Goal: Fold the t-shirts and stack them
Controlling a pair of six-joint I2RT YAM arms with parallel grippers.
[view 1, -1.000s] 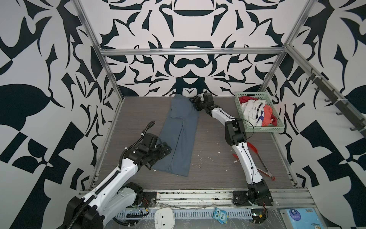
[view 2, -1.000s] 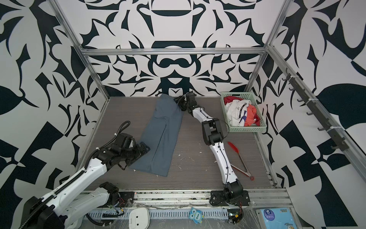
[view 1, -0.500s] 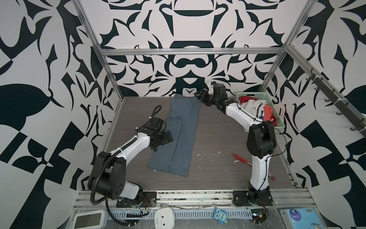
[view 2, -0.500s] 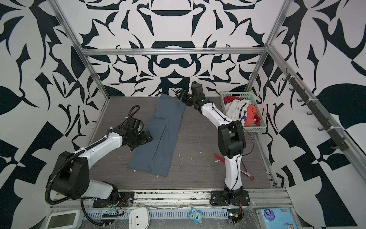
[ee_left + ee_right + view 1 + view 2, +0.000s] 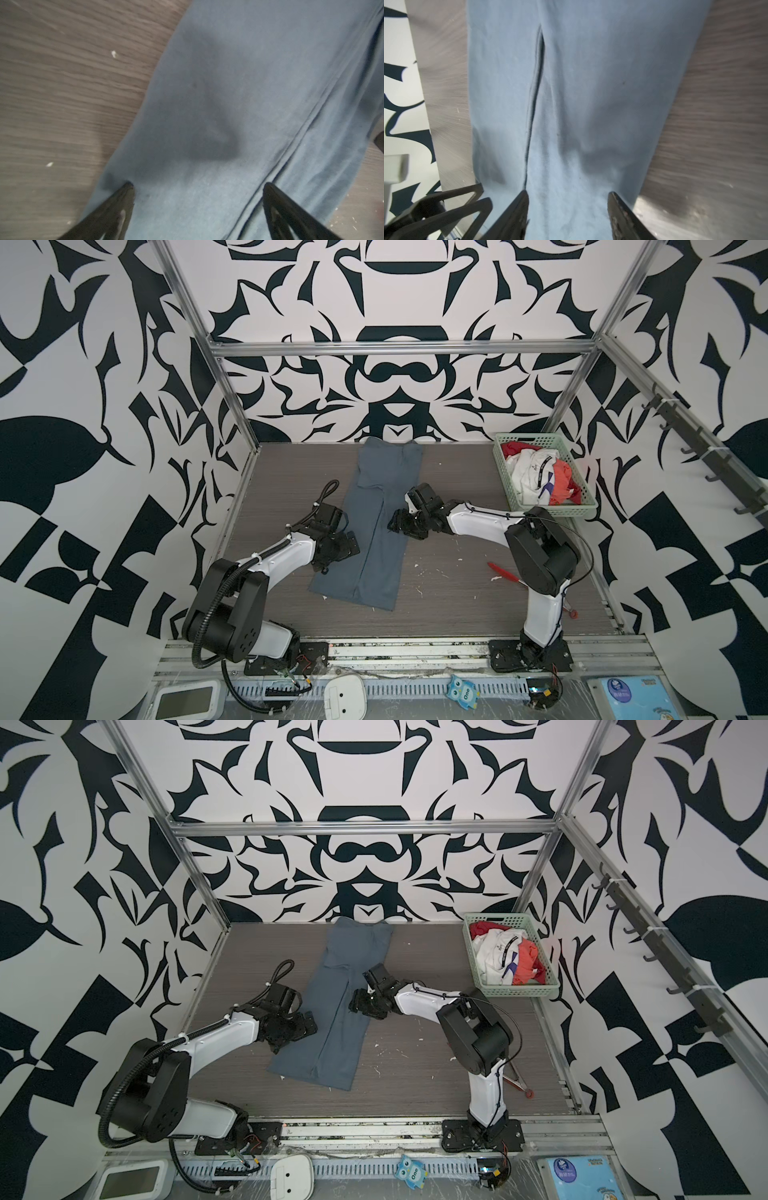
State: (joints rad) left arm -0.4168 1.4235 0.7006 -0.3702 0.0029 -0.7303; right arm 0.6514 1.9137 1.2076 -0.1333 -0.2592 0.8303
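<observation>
End effectors (image 5: 197, 187) (image 5: 568, 193) over trousers (image 5: 374, 556); tag (image 5: 464, 692) "One"

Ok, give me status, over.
Both open: left tool, right tool, at the sides of the blue-grey trousers. Trousers flat, folded into a long strip. In basket: t-shirts. Nothing blocking.

Bright, even light falls from overhead; the top views are sharp but bow at the edges. In the wrist views a soft shadow lies on the blue trousers (image 5: 207, 135), and the table (image 5: 720, 108) beside them blurs.
</observation>
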